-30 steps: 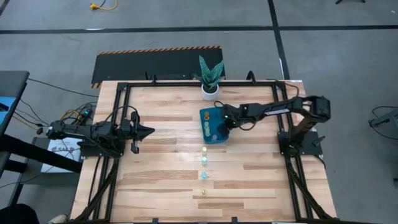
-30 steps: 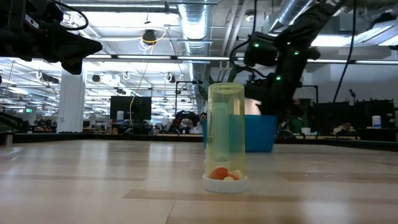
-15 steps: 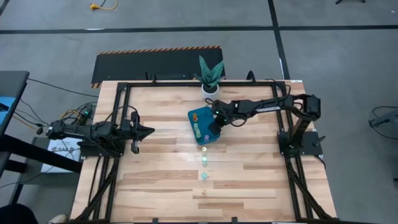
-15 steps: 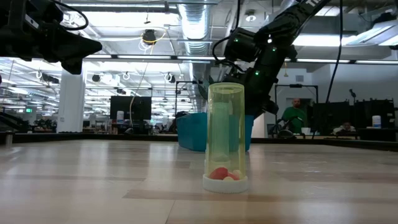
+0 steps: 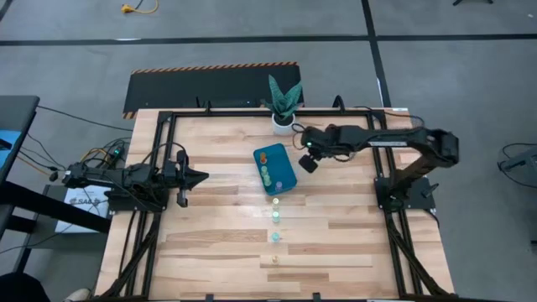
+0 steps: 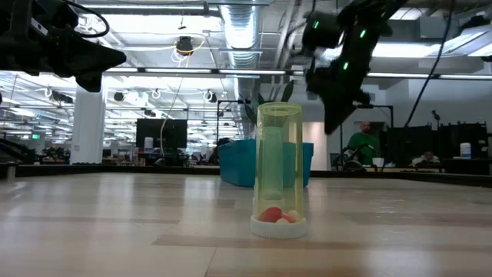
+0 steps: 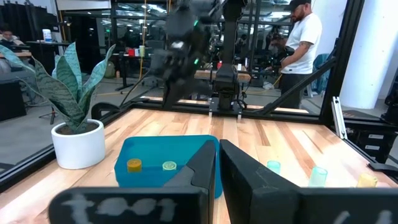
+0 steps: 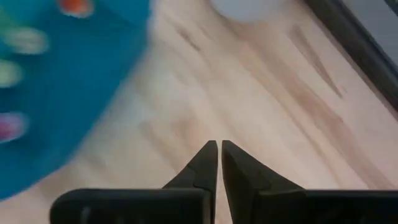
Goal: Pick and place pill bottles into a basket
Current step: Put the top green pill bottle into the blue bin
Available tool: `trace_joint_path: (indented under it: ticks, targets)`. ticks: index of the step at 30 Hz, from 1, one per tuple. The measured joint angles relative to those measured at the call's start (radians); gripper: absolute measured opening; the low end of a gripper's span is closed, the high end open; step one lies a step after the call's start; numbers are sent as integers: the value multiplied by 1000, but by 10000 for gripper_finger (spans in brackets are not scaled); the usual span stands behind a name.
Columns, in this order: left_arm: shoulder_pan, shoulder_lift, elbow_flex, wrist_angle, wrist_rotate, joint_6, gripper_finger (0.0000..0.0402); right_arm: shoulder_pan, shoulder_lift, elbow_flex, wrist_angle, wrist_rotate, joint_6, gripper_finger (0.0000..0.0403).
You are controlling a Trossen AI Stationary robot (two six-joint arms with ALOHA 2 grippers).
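From overhead, the right claw (image 5: 308, 159) hangs just beside the basket's (image 5: 276, 169) right edge, while the loose pill bottles (image 5: 274, 216) run in a line down the worktop (image 5: 218, 243) from the basket's near end — so the next pick lies toward the front edge, away from the plant pot (image 5: 284, 122). I'd judge the right arm the nearer one; the left claw (image 5: 200, 177) waits well off to the left, pointing at the basket.

At worktop height, a yellowish bottle (image 6: 280, 171) stands upright on its white cap in front, the basket (image 6: 234, 161) behind it.

Left wrist: two bottle tops show inside the basket (image 7: 146, 153), and three bottles (image 7: 318, 176) stand beside it; this claw's tips sit nearly together, empty.

Right wrist: fingers (image 8: 206, 163) almost closed on nothing, with the blurred basket (image 8: 56, 93) holding several bottles.
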Motion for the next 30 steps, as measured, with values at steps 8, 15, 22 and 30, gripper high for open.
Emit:
trace_joint_path:
  ticks: [8,15,22,30]
  targets:
    - [0,0,0,0,0,0,9,249,-181,0,-34,-76,67,56]
    - [0,0,0,0,0,0,9,553,-193,0,77,-75,159,143]
    - [0,0,0,0,0,0,9,701,-54,0,213,17,109,223]
    - [0,0,0,0,0,0,9,652,58,0,252,82,107,222]
